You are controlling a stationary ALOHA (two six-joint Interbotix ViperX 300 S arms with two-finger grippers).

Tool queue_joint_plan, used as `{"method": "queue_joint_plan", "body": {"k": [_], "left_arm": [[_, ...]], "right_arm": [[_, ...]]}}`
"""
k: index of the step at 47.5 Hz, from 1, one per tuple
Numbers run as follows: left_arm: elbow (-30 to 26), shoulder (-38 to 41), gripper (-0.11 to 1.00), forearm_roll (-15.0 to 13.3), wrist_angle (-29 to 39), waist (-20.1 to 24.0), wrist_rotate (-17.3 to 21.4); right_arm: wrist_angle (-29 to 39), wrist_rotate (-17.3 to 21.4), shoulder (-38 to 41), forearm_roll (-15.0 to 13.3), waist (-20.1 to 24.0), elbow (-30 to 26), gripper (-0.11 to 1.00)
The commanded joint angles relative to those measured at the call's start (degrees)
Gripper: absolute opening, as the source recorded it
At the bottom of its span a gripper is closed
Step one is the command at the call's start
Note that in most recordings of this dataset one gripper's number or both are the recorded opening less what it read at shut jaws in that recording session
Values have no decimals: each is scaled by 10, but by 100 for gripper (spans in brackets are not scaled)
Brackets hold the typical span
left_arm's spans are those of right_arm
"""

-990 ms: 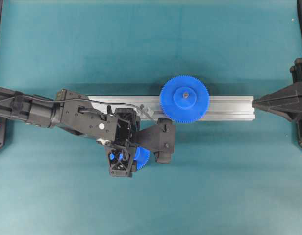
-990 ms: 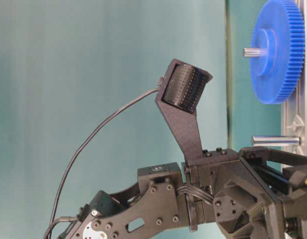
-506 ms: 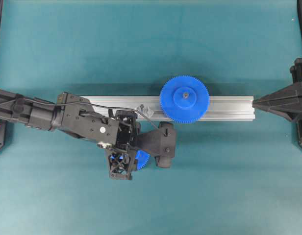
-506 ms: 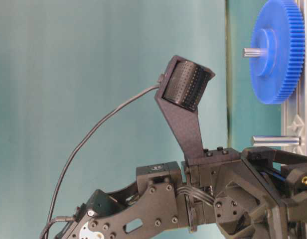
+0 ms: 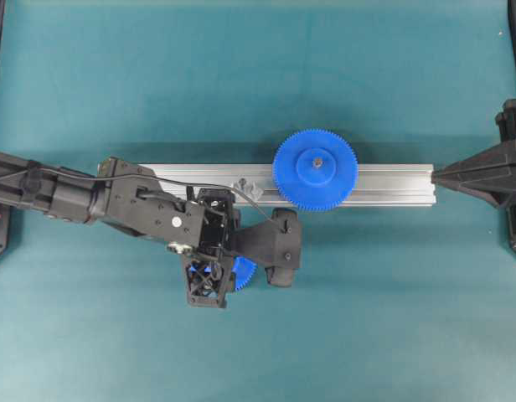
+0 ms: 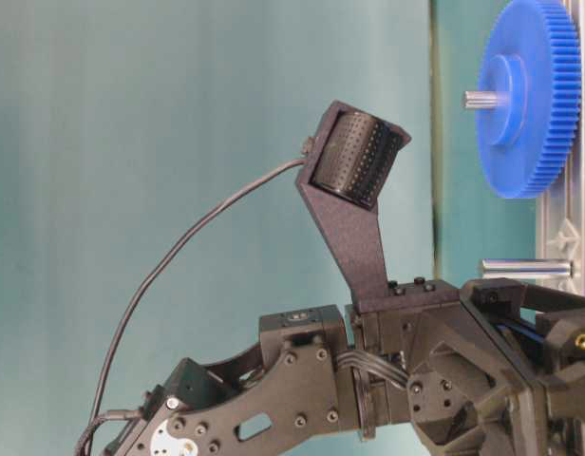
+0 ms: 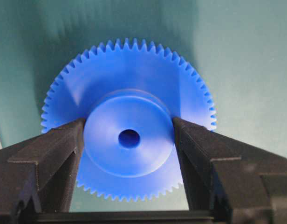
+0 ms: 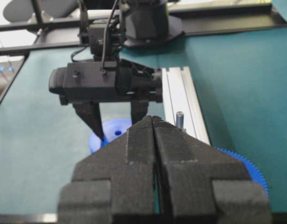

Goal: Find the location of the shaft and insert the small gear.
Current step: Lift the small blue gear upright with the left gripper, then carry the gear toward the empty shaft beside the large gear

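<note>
Both left jaws touch small gear (image 7: pixel 128 140) hub | flat on mat (image 7: pixel 236 56)

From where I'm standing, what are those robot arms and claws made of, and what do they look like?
Both look like matte black plastic and metal. The left arm is blocky, studded with small screws, with a thin dark cable looping along it. Each claw, left claw and right claw, has two thick, wedge-shaped black fingers.

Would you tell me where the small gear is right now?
In the overhead view the small gear lies on the mat just below the rail, left of centre, its hub between the left gripper fingers.
</note>
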Motion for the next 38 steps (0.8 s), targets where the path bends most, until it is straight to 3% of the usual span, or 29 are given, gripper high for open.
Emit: {"method": "queue_joint_plan", "body": {"k": [1,15,38], "left_arm": [[-14,-11,63,0,-3,-4,0],[-36,-23,63,1,5,-4,0],[-102,-35,63,1,102,-4,33]], "right_arm": [[-3,6,4,0,-1,-6,-3],[-3,6,4,0,-2,-5,-3],[-3,6,4,0,-2,-5,-3]]}}
